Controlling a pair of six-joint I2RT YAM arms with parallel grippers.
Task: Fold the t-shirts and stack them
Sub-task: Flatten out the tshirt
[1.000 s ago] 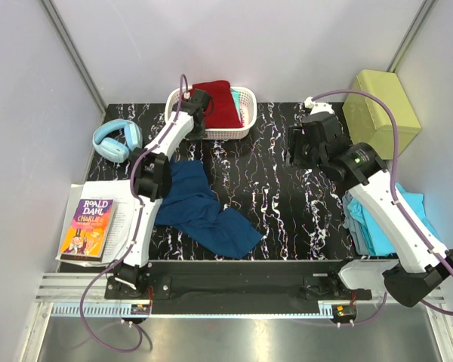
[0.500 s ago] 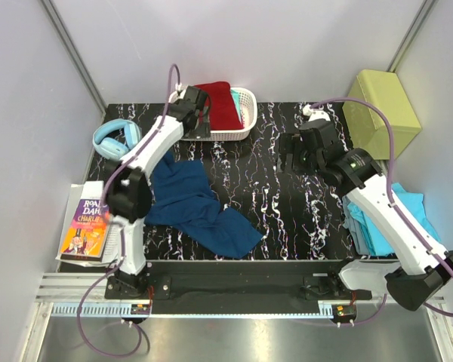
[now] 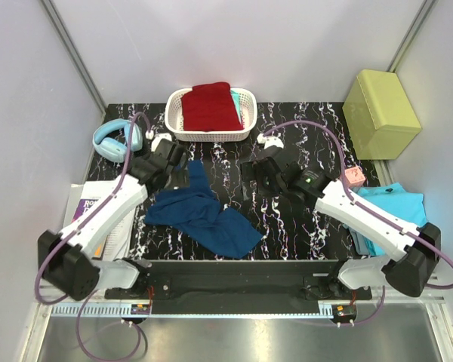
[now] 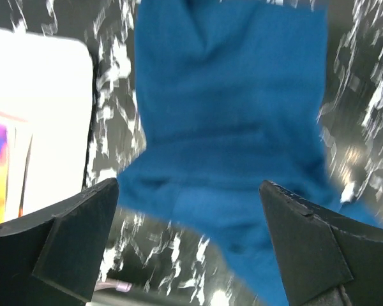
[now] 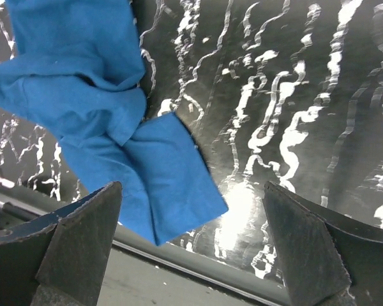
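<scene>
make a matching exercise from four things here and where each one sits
Things:
1. dark red t-shirt
2. blue t-shirt
3. turquoise t-shirt
4. headphones

Places:
A. at the right edge of the table
B. inside the white basket
C. at the left edge of the table, on the far side
D. crumpled on the table, left of centre

Pairs: 1-B, 2-D, 3-A, 4-C
</scene>
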